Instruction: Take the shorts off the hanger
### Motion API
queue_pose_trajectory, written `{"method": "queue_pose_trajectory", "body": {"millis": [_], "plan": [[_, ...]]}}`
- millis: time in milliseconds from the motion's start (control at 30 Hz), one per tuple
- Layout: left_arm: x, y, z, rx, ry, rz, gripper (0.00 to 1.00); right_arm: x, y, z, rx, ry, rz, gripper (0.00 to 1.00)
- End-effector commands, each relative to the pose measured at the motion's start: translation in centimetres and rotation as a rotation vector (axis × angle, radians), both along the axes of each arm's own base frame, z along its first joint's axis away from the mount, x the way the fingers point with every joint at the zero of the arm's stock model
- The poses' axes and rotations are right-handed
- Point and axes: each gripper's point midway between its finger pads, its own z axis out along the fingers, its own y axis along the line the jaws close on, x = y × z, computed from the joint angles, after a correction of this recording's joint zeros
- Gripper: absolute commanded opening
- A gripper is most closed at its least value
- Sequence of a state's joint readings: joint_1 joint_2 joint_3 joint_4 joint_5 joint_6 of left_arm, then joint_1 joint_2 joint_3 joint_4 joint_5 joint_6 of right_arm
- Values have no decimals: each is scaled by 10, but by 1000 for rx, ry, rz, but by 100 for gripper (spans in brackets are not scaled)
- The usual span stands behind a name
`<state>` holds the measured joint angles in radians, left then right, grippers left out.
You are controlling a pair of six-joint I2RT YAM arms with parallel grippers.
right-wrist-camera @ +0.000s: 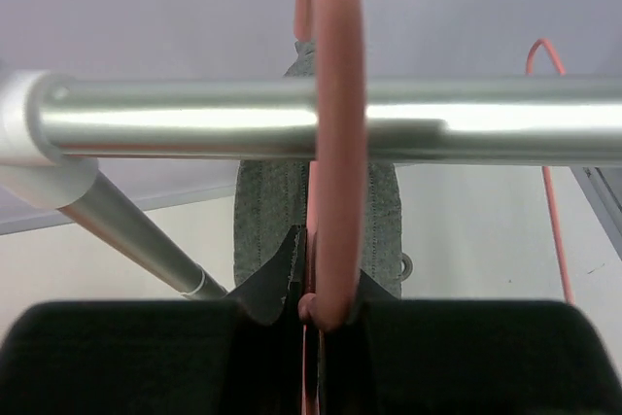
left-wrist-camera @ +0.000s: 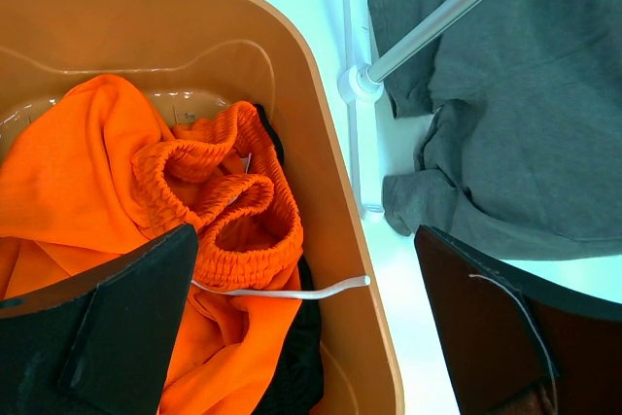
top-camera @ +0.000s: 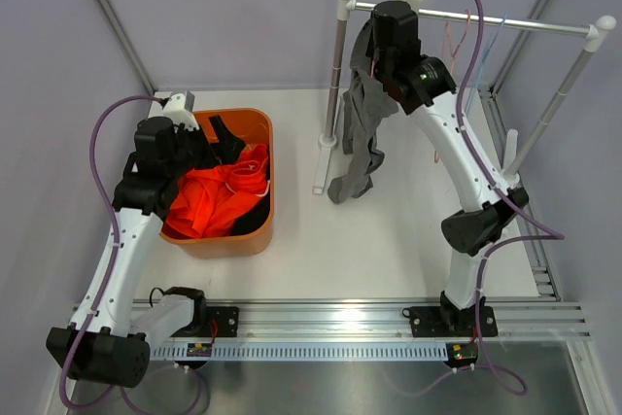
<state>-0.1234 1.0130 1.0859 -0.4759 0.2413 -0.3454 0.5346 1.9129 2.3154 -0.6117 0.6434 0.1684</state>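
One pair to go: grey shorts [top-camera: 358,143] hung below the right end effector [right-wrist-camera: 313,303], clamped shut on the salmon hanger [right-wrist-camera: 335,143] neck under the rail [right-wrist-camera: 194,119]. Wide-open left end effector [left-wrist-camera: 306,284] hovered empty above orange shorts [left-wrist-camera: 97,172] and black shorts [left-wrist-camera: 296,376] in the bin [left-wrist-camera: 321,172]. Likely soft, light; grab waistband.

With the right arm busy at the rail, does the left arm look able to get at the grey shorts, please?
Probably yes: the left gripper hovers open over the bin, and the grey shorts hang just beyond its wall, with only the rack's post nearby.
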Motion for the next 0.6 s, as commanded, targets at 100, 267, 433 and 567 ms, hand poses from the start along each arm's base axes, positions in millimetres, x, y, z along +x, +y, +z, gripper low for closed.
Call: {"method": "queue_pose_trajectory", "body": {"millis": [100, 267, 433, 567], "plan": [[4, -10, 11, -11, -57, -61, 99, -48, -30, 84, 84, -151, 10, 0], [-1, -24, 20, -52, -99, -144, 99, -66, -32, 71, 58, -68, 58, 0], [-10, -39, 32, -33, -161, -197, 99, -93, -29, 31, 28, 100, 137, 0], [-24, -57, 45, 7, -218, -235, 99, -122, -27, 6, 46, 175, 215, 0]]}}
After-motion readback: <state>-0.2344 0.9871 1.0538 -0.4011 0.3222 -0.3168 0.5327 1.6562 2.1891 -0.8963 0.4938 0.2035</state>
